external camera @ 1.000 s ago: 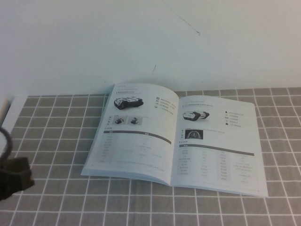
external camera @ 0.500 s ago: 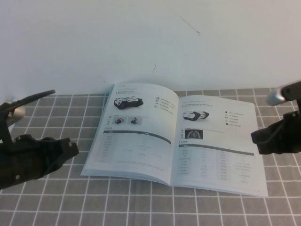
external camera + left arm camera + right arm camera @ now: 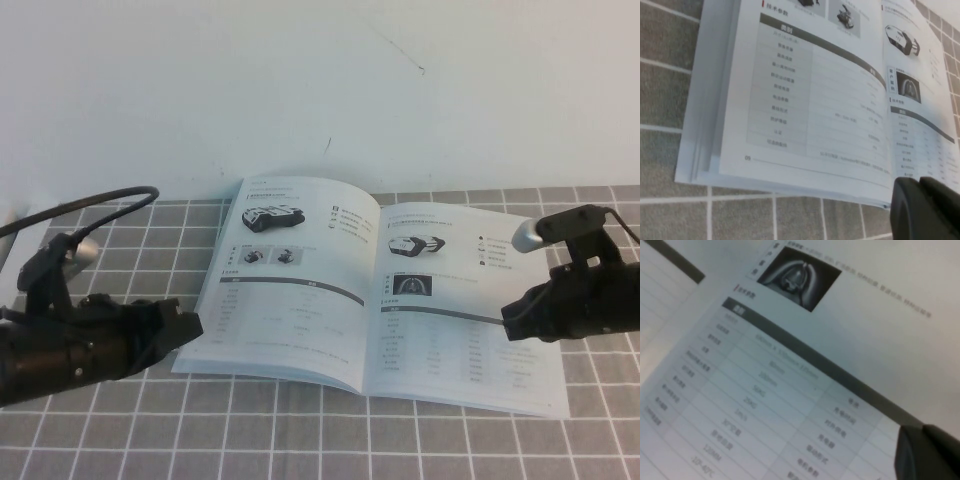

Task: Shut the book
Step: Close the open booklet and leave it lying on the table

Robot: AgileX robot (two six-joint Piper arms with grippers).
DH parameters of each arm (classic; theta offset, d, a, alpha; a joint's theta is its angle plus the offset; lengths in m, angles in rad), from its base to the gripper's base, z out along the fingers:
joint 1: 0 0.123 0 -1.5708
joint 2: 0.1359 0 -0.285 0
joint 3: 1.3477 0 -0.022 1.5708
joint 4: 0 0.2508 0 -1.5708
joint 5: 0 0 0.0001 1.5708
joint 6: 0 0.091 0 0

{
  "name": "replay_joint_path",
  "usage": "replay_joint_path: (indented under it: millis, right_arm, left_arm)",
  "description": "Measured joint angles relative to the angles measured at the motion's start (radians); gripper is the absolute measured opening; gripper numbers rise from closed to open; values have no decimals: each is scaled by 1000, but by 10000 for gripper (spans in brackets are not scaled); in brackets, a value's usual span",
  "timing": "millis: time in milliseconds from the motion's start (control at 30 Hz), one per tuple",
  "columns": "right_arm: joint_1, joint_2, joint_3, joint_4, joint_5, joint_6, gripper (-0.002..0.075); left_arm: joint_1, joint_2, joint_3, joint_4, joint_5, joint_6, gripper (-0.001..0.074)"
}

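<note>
Lying open at centre of worktop: book, spine near-to-far. Just left of its left edge, left end effector; over right page's margin, right end effector. Grip state of either: cannot tell. Left probably better placed for lifting.

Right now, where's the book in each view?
High: book centre, open flat; left gripper by its left edge, right gripper over its right page.
Left wrist: book fills most of it.
Right wrist: right page fills it.
Shared landmark: dark arch photo, right page.
</note>
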Motion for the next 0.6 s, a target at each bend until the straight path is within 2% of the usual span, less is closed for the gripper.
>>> replay_joint_path:
  millis: [333,600]
  right_arm:
    - [0,84,-10,10,4,-11,-3]
    - [0,85,-14,10,4,-11,-3]
  left_arm:
    - [0,68,-105,9,-26,66,-3]
    - [0,94,-267,304,-154,-88,-3]
